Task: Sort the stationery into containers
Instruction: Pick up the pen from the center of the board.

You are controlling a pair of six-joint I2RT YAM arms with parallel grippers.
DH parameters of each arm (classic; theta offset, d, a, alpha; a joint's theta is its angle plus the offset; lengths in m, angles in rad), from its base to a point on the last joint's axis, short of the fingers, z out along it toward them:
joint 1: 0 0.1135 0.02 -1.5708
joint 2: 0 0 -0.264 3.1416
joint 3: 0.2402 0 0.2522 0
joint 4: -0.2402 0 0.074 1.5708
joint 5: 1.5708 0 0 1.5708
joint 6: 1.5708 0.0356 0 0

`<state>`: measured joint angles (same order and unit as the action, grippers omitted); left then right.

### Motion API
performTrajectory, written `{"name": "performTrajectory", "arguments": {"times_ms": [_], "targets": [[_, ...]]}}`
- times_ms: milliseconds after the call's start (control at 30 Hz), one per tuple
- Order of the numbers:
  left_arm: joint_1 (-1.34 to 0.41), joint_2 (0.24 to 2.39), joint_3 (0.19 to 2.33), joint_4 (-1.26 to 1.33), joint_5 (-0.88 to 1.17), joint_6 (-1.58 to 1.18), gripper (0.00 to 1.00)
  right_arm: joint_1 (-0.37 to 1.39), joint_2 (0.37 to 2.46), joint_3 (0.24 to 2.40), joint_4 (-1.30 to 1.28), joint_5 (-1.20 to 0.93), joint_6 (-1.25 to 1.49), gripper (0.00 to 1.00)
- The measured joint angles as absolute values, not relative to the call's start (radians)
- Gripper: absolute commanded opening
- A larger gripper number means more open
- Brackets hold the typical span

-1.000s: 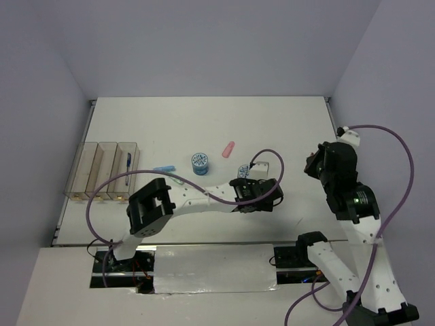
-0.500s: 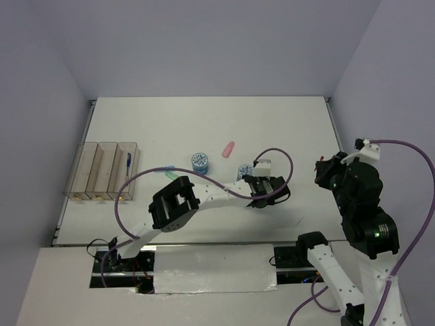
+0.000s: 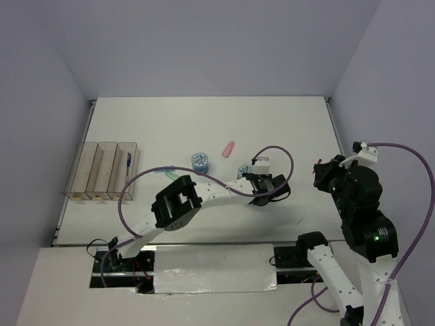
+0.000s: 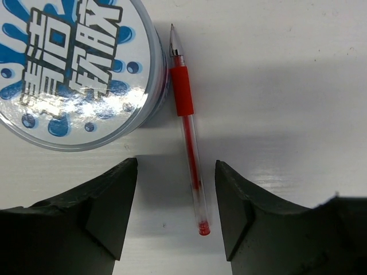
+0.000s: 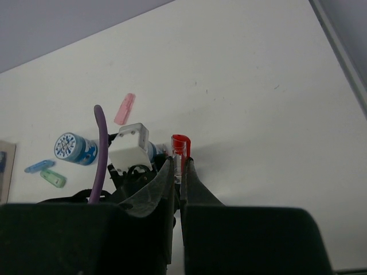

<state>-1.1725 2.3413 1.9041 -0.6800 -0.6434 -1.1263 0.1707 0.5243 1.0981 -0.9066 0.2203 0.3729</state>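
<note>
L pincer (image 4: 175, 172) open, red pen (image 4: 188, 123) between its fingers, roll (image 4: 74, 69) just left: pick step. Next: close on barrel w/o nudging roll. R pincer (image 5: 178, 163): shut on a red pen.

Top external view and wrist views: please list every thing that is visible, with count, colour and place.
containers: 1 row of three bins, clear amber, left edge of table.
blue pen: 1, blue, in the rightmost bin.
centre roll: 1, blue with patterned white top, mid-table.
second roll: 1, same colours, beside the lying red pen.
pink bar: 1, pink, beyond the rolls.
light-blue bar: 1, light blue, left of centre roll.
green bar: 1, green, beside it.
lying red pen: 1, red and clear, on the table.
held red pen: 1, clear with red end, in right pincer.
left pincer: 1, black, open, astride the lying red pen.
right pincer: 1, black, shut, at the table's right.
</note>
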Motion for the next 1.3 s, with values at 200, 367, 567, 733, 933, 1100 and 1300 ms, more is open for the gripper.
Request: {"name": "performTrajectory", "arguments": {"times_ms": [200, 367, 567, 733, 933, 1100, 1300], "targets": [[-1.172, 2.346, 1.909, -0.682, -0.64, -1.129, 0.44, 0.171, 0.507, 1.098, -0.906, 0.216, 0.373, 0.0], [-1.172, 2.346, 1.902, -0.66, -0.63, -1.124, 0.07, 0.171, 0.498, 1.098, -0.906, 0.206, 0.373, 0.0], [-1.185, 2.323, 1.852, -0.607, -0.643, -1.105, 0.0, 0.171, 0.493, 1.098, -0.906, 0.196, 0.373, 0.0], [-1.205, 2.199, 1.644, -0.467, -0.597, -1.058, 0.0, 0.171, 0.493, 1.096, -0.893, 0.148, 0.379, 0.0], [-1.258, 1.842, 1.202, -0.32, -0.482, -0.937, 0.0, 0.171, 0.485, 1.05, -0.807, 0.068, 0.421, 0.0], [-1.27, 1.415, 0.897, -0.086, -0.415, -0.805, 0.0, 0.171, 0.422, 0.894, -0.611, -0.048, 0.494, 0.0], [-1.267, 0.995, 0.64, 0.206, -0.336, -0.656, 0.0, 0.188, 0.383, 0.576, -0.261, -0.168, 0.73, 0.0]]}}
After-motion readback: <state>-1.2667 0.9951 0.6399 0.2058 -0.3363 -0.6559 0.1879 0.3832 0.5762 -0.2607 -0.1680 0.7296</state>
